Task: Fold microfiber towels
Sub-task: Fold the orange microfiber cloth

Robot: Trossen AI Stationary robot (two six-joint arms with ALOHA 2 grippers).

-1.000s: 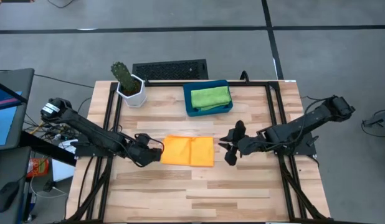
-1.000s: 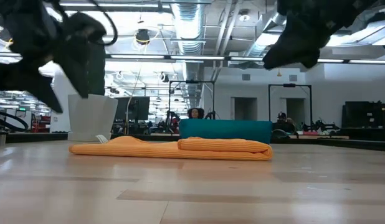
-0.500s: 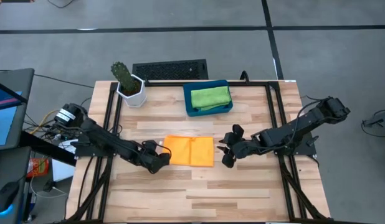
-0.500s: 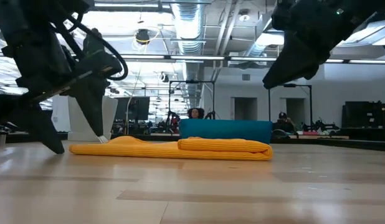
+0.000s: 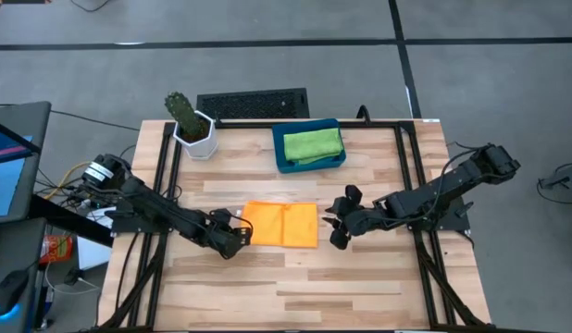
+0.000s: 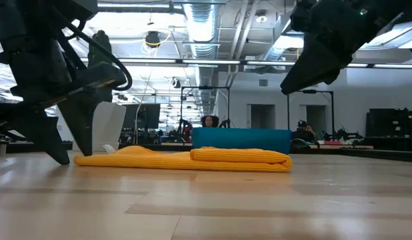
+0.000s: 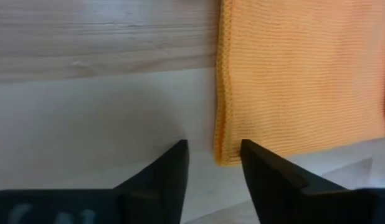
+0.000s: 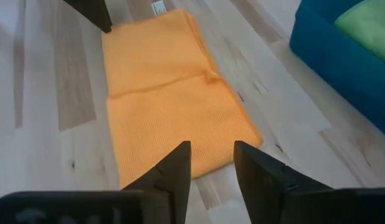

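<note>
Currently orange towel (image 5: 280,224) flat, part-folded on tabletop (image 5: 360,287); corner just ahead of left gripper (image 7: 212,160), fingers spread, empty; right gripper (image 8: 211,163) fingers parted, empty, above opposite edge. Risk: pinching only top layer; fold slips.

Orange towel (image 5: 280,225): folded into a flat rectangle, lying mid-worktop (image 5: 360,277), ribbed knit texture, a fold seam running across its middle, one half doubled thicker than the other, edges roughly squared. Small white tag showing at one corner. Green towel (image 5: 313,144): folded, slightly rumpled, resting inside the dark-blue tray (image 5: 288,163) toward the far edge of the worktop, well apart from the orange one. Blue and yellow towels not visible.
</note>
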